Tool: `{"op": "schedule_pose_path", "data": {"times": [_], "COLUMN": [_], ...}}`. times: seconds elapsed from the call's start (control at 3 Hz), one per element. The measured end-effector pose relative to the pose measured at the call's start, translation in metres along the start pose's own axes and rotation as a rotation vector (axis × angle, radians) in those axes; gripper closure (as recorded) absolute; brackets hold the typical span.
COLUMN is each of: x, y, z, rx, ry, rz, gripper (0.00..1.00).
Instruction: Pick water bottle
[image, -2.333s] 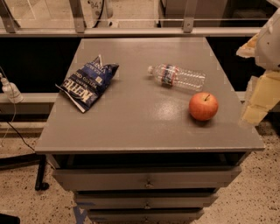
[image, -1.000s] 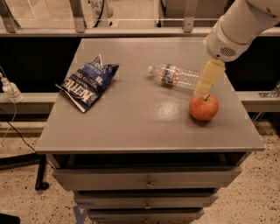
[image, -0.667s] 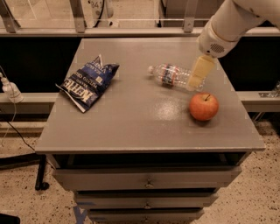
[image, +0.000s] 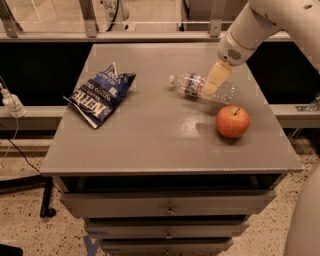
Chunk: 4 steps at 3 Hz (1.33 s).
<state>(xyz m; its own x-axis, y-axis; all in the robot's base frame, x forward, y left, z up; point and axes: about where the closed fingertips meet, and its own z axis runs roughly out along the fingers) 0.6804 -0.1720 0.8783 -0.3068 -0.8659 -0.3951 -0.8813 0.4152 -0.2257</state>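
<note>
The water bottle (image: 192, 85) lies on its side on the grey table (image: 150, 135), right of the middle, white cap pointing left, with a blue-red-white label band. My gripper (image: 214, 80) hangs from the white arm that comes in from the upper right. It is right over the bottle's middle and covers part of it. It holds nothing that I can see.
A red apple (image: 233, 121) stands just in front and to the right of the bottle. A dark blue chips bag (image: 101, 94) lies at the table's left. Drawers sit below the tabletop. A railing runs behind the table.
The arm swung in from the right edge, passed over the apple, and moved back and left until the gripper came over the bottle. Bottle, apple and bag have not moved.
</note>
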Motion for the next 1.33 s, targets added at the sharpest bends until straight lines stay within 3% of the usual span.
{"op": "schedule_pose_path", "data": {"times": [0.67,1.33], "x": [0.000,0.000], "y": [0.004,0.017], "z": [0.033,0.047], "rx": [-0.069,-0.119], "ry": [0.007,0.006], "rz": [0.060,0.061], "gripper": [0.00,0.41]}}
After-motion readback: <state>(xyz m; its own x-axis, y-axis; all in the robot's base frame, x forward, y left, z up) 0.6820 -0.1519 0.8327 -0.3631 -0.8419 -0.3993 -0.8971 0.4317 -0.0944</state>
